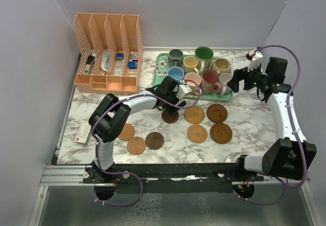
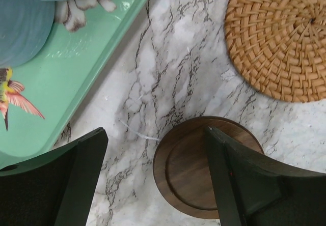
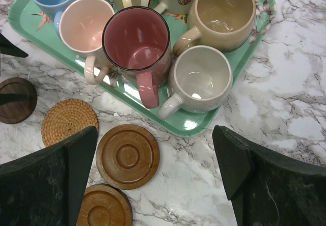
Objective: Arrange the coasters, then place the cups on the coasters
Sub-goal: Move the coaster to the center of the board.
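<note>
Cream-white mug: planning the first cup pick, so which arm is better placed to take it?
Right, probably: the right gripper, open, hangs by the cream-white mug at the tray corner; the left gripper is over a dark coaster.

Probably a robotics lab: plain grey screens (image 1: 30, 58) box in a marble-patterned table (image 1: 249, 119).

Eight coasters, eight cups, one tray, one rack, one card.
Eight round coasters (image 1: 197, 133) lie on the table (image 1: 249, 119), five in a cluster in front of the tray and three in a group to the left. Eight cups (image 1: 210, 77), each a different colour, stand on the single teal tray (image 1: 161, 63). There is also one four-slot orange rack (image 1: 107, 53) and one small card (image 1: 83, 132).
</note>
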{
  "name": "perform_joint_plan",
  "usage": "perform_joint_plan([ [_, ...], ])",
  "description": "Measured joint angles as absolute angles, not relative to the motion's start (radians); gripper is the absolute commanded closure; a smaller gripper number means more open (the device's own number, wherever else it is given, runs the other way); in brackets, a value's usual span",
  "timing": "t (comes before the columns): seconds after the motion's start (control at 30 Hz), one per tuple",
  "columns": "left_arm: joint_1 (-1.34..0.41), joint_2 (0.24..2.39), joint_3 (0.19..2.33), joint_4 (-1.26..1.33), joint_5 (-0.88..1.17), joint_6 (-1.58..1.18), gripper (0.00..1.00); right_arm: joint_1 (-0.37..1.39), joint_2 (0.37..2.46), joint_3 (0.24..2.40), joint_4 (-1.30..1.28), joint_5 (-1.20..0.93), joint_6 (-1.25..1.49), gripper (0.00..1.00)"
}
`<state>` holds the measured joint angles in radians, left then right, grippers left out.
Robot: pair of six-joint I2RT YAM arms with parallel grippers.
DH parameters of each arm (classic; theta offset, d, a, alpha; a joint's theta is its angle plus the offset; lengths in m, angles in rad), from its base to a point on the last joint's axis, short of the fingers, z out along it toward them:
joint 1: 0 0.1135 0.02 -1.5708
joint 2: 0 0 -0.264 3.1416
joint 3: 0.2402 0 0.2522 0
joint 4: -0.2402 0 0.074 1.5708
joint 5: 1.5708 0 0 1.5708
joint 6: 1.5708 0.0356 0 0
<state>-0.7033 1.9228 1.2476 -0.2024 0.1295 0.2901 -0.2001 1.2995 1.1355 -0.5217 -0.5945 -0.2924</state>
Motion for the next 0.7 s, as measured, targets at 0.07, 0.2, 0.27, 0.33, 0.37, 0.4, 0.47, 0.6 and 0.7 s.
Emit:
perform_joint_plan([
  [0.07,-0.71,1.931,1.255,-0.191,0.121,0.279,0.2,-0.2,1.299,1.135,-0.522,-0.592,-0.293,0.03],
  [0.2,-0.724,1.949,1.279,-0.184,0.111,0.266,0.2,-0.2,1.3,1.135,-0.522,-0.591,-0.292,0.03],
  [0.27,-0.728,1.955,1.287,-0.183,0.107,0.262,0.2,-0.2,1.3,1.135,-0.522,-0.591,-0.293,0.03],
  [0.33,-0.729,1.957,1.288,-0.182,0.104,0.259,0.2,-0.2,1.301,1.135,-0.522,-0.59,-0.293,0.03],
  [0.37,-0.73,1.958,1.288,-0.182,0.104,0.257,0.2,-0.2,1.301,1.135,-0.522,-0.59,-0.293,0.03],
  [0.4,-0.73,1.958,1.289,-0.182,0.104,0.256,0.2,-0.2,1.302,1.135,-0.522,-0.589,-0.293,0.03],
  [0.47,-0.731,1.959,1.291,-0.182,0.104,0.255,0.2,-0.2,1.302,1.135,-0.522,-0.589,-0.293,0.03],
  [0.6,-0.736,1.966,1.3,-0.179,0.104,0.253,0.2,-0.2,1.302,1.135,-0.522,-0.588,-0.293,0.03],
  [0.7,-0.74,1.966,1.3,-0.179,0.104,0.252,0.2,-0.2,1.302,1.135,-0.522,-0.588,-0.293,0.03],
])
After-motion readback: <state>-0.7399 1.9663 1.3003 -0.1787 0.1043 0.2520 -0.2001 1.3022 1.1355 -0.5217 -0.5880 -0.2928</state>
